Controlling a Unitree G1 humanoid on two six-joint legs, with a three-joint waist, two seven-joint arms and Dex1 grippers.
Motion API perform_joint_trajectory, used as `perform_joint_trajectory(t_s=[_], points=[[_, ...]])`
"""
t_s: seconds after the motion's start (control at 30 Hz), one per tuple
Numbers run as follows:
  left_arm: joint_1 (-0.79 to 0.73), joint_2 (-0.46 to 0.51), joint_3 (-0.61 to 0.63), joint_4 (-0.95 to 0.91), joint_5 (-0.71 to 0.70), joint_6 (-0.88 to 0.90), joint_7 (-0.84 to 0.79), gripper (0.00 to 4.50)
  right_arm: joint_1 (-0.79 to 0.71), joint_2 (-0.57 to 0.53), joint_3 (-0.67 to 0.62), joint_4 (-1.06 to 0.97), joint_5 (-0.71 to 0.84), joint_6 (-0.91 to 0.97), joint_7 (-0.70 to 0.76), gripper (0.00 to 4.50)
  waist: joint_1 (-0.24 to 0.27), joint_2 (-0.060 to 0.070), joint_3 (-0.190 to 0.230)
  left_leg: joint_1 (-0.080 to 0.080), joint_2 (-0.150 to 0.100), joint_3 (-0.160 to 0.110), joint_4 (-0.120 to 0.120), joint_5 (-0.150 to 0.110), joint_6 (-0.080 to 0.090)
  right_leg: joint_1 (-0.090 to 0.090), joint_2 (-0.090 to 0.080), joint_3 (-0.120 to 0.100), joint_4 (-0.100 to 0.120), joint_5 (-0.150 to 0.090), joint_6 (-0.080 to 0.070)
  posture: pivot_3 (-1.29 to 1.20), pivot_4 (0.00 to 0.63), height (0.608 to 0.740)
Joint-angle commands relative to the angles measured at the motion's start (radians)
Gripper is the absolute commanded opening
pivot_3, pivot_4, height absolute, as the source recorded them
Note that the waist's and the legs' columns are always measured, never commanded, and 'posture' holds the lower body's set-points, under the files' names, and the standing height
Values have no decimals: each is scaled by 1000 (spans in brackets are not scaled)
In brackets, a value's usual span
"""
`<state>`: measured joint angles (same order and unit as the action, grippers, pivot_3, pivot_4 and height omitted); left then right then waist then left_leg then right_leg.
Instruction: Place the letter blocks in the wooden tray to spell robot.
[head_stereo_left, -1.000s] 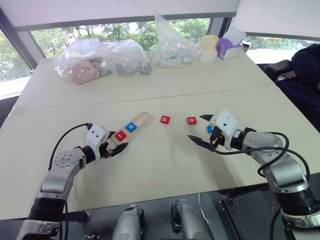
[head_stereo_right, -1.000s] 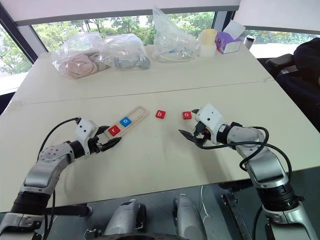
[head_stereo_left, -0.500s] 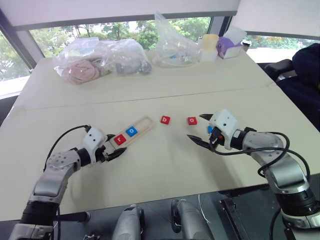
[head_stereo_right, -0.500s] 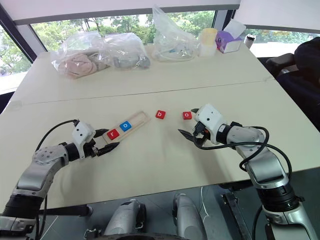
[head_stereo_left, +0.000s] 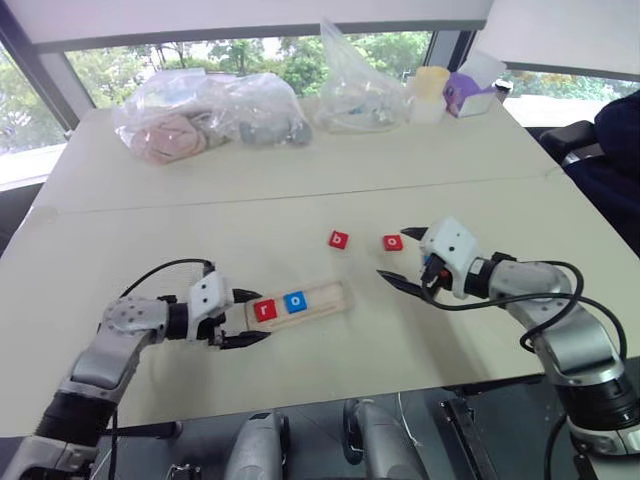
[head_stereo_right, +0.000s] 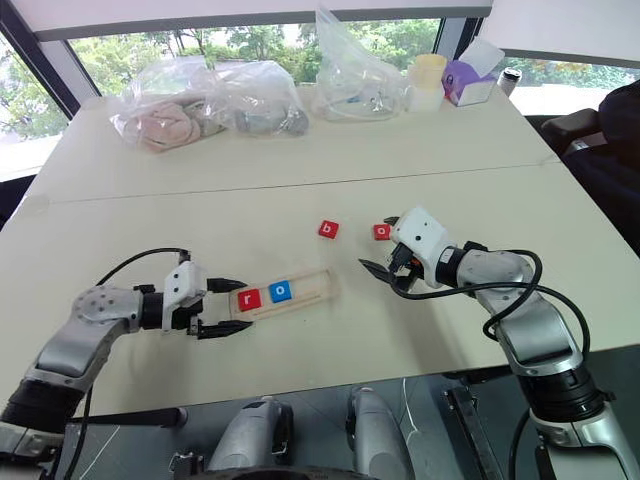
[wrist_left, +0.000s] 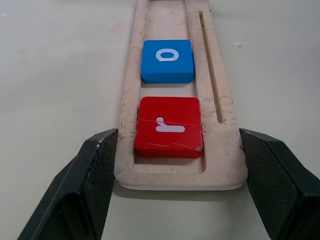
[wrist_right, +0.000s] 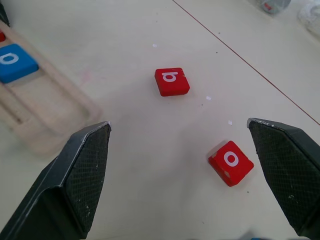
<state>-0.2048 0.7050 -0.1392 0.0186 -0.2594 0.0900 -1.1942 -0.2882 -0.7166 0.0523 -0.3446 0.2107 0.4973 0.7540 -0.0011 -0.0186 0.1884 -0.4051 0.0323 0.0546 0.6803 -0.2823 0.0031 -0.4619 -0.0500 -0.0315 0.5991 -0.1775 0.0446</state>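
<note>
Our left gripper (wrist_left: 170, 165) has its two fingers clamped on the near end of the wooden tray (head_stereo_left: 325, 295), one against each long side of the rim. Our right gripper (head_stereo_left: 404, 256) stands open, though not fully, holding nothing and hovering above the table (head_stereo_left: 300, 215).

The tray lies with its long axis running across in front of us, from the left gripper toward the right. Inside it the red r block (wrist_left: 168, 126) sits in the slot nearest the left fingers, the blue o block (wrist_left: 167, 60) next to it, and the slots beyond are bare.

Farther out, the red b block (wrist_right: 172, 81) and the red o block (wrist_right: 230, 161) lie loose on the table just ahead of the right gripper, so we judge that arm much the nearer for the b.
</note>
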Motion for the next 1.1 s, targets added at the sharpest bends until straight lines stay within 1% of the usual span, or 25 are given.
perform_joint_trajectory(t_s=[0.03,0.2,0.5,0.57,0.6,0.77,0.97,1.1], points=[[-25,-17,-75,39,37,-27,-60,3138,3,-18,-37,-50,8,3,2,4500,9,0,0,0,0,0,0,0,0,0,0,0,-1,0,0,0,150,740],[-64,-43,-107,95,68,-75,-76,3138,14,-31,-50,-68,11,15,0,4500,18,0,0,-1,-1,1,1,0,1,1,1,0,-1,0,1,0,150,740],[-67,-55,-102,119,89,-87,-48,3138,19,-22,-48,-79,7,25,-8,4500,17,1,-1,-1,0,0,3,0,1,2,1,0,-1,-1,2,0,150,740],[-63,-57,-96,116,91,-88,-35,4201,17,-20,-46,-77,6,25,-9,4500,17,2,-1,-1,-1,0,3,0,1,2,1,0,-1,0,2,0,150,740],[-60,-59,-93,113,91,-88,-27,4463,18,-20,-46,-77,6,24,-8,4500,17,1,-1,-1,-1,0,3,0,1,2,1,0,-1,0,2,0,150,740],[-38,-59,-75,76,66,-56,-12,4463,12,-21,-42,-71,7,24,-3,4500,16,2,-2,0,-1,0,3,0,1,2,1,0,0,0,2,0,150,740],[24,-25,-2,-56,-3,17,5,4463,18,-28,-42,-71,22,31,23,4500,13,2,-2,0,0,0,3,0,1,2,1,0,0,0,3,0,150,740],[37,11,81,-150,-81,104,26,4463,-10,-23,-20,-46,24,38,46,4500,12,2,-2,0,0,-1,3,0,1,1,4,0,1,0,3,0,150,740]])
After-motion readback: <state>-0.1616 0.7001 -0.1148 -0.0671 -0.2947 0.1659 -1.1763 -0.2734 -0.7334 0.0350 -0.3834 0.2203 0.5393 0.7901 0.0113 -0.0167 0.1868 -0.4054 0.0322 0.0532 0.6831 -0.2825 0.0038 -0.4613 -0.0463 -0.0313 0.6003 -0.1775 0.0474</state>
